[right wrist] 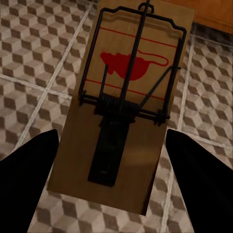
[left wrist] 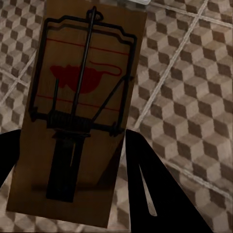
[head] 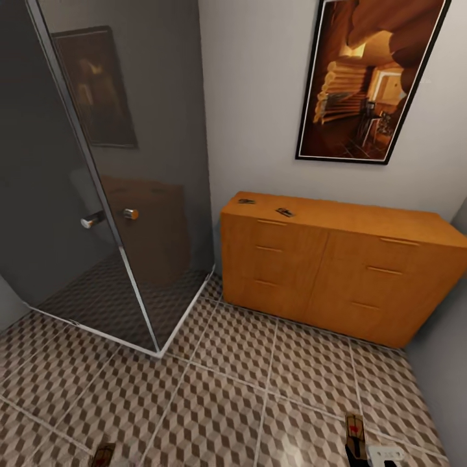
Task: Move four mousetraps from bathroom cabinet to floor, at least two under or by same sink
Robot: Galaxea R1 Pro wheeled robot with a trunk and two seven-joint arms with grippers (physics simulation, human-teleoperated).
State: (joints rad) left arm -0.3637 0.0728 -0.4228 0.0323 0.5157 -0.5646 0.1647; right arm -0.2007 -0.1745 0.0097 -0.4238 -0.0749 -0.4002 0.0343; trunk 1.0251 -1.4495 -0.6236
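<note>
At the left of the head view stands a dark tinted glass shower panel [head: 97, 175] with a metal knob [head: 130, 213], its glass reflecting a picture and the chest. Along the bottom spreads the bathroom floor [head: 220, 383], tiled in a brown, beige and grey cube pattern with pale grout lines. At the bottom left edge, the tip of a mousetrap shows [head: 104, 455]; in the left wrist view this left-hand mousetrap [left wrist: 80, 111] sits between the dark fingers of the left pincer [left wrist: 73, 194], which is closed against the wooden slab's sides, its red mouse print and black wire spring facing the camera above the tiles. Right of centre in the head view stands the cabinet [head: 331, 266], orange-brown with six drawers, against the wall; on its top surface, toward the upper left corner, lie two small mousetraps [head: 246, 201], the second [head: 285, 212] just to the right of the first. Above it hangs a dark-framed picture [head: 370, 78] of a log interior. At the bottom right another trap appears [head: 355, 428]; in the right wrist view this right-hand mousetrap [right wrist: 128, 102] lies between the spread black fingers of the right pincer [right wrist: 114, 194], though whether they actually press its edges I cannot tell.
</note>
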